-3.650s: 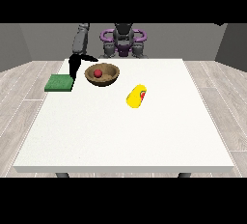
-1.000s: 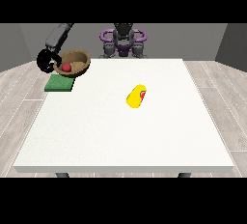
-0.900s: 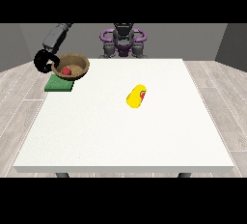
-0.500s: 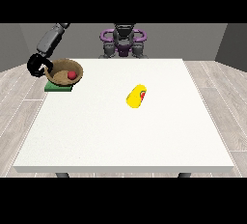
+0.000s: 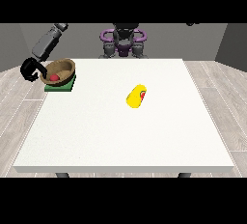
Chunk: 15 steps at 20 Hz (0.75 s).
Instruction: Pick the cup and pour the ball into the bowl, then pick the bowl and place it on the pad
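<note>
My hand (image 5: 32, 69) at the view's left curls on the rim of the tilted bowl (image 5: 60, 70), ball (image 5: 53, 77) inside, apparently touching the pad (image 5: 61, 83), while the cup (image 5: 137, 96) lies mid-table (image 5: 120, 131).

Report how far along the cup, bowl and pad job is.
Done: the red ball lies in the brown bowl, and the yellow cup lies on its side on the white table. In hand: the hand at the view's left has the bowl tilted over the green pad. Left: setting the bowl flat on the pad and letting go.
</note>
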Tool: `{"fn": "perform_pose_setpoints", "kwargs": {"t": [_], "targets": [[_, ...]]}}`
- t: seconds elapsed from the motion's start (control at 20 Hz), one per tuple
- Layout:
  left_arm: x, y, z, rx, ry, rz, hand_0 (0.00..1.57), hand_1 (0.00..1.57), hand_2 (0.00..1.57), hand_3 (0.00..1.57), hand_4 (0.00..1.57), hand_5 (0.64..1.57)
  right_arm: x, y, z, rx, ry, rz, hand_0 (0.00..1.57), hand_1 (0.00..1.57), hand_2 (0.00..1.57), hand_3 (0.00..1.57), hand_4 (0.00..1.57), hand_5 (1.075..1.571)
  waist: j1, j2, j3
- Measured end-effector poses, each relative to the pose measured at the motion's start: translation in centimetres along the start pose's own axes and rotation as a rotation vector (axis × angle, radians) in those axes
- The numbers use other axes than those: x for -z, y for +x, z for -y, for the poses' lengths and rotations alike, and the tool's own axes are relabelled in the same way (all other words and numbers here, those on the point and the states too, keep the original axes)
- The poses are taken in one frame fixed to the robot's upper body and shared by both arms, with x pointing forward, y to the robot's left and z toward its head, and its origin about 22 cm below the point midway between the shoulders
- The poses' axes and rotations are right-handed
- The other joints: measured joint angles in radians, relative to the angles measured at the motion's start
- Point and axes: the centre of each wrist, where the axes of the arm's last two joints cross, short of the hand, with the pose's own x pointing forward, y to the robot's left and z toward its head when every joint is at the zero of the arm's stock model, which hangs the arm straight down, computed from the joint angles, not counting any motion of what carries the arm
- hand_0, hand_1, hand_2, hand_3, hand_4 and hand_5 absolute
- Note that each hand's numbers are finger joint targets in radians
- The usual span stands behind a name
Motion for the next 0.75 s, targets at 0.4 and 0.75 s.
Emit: {"fn": "perform_pose_setpoints", "kwargs": {"t": [0.4,0.75], "targets": [[-1.3,2.1,0.7,0.018,0.008,0.043,0.0,0.0,0.0,0.0,0.0,1.566,0.7,2.6,1.7,0.018,-0.034,0.066,0.38,0.38,0.31,0.15,0.0,1.422,-0.012,0.034,-0.0006],[-2.4,0.0,0.5,-0.015,0.037,-0.016,0.0,0.0,0.0,0.0,0.0,1.566,1.5,5.7,2.8,0.061,0.026,0.062,0.38,0.38,0.12,0.41,0.31,1.374,-0.037,-0.035,-0.0019]]}}
